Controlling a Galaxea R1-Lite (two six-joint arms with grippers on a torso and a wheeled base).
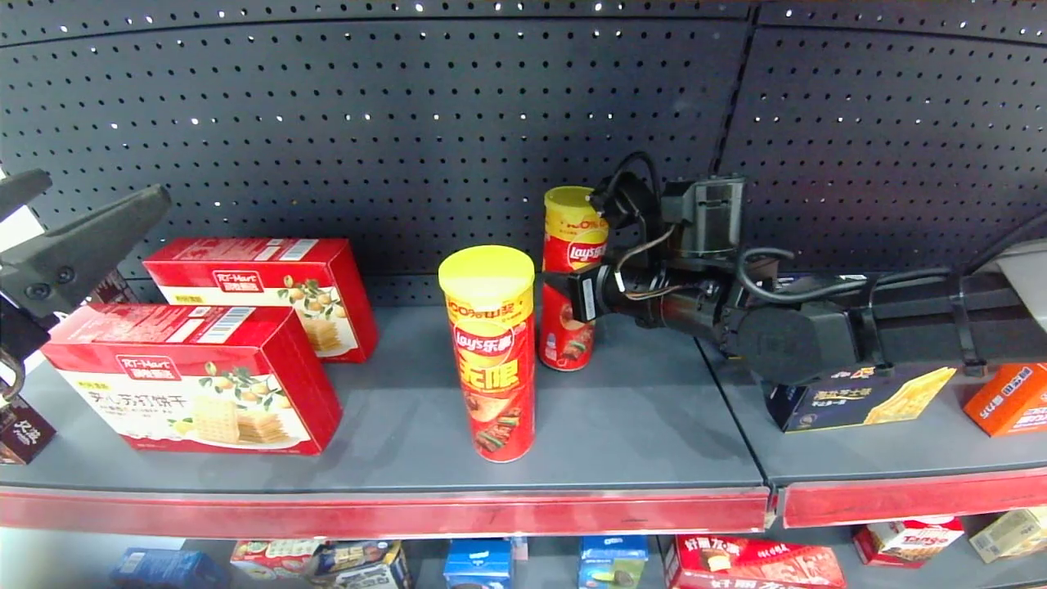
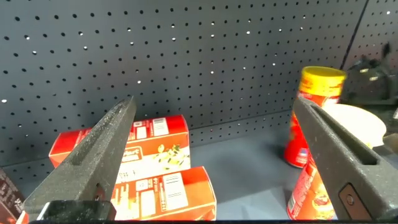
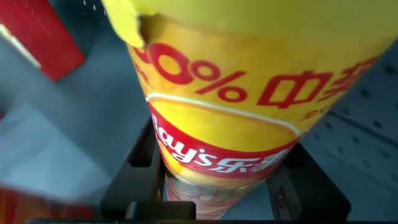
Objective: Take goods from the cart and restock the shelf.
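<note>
At the back of the shelf point(image 1: 638, 425), the right gripper point(image 1: 566, 296) was clamped on the rear can point(image 1: 574, 241), one black finger against each side at about mid-height. The can stood upright, its base apparently down on the deck, close to the pegboard point(image 1: 368, 123). Judged step: placement of this can, release not yet made. The next move calls for parting the jaws evenly and drawing the arm straight back to the right, since a tall narrow tube tips at a slight side push. The front can point(image 1: 491, 352) stood upright just ahead and to the left, apart from the rear one. Both cans were smooth glossy cylinders, red and yellow wrap, flat yellow lids; probably slippery. Two red boxes point(image 1: 204, 376) lay farther left, one behind the other: printed card, flat faces, sharp edges. Shelf deck was matte grey, seemingly metal, with a red front strip; the pegboard was dark and perforated. The left gripper point(image 2: 211, 109) hung at the left end near the boxes, spread wide, holding nothing.
</note>
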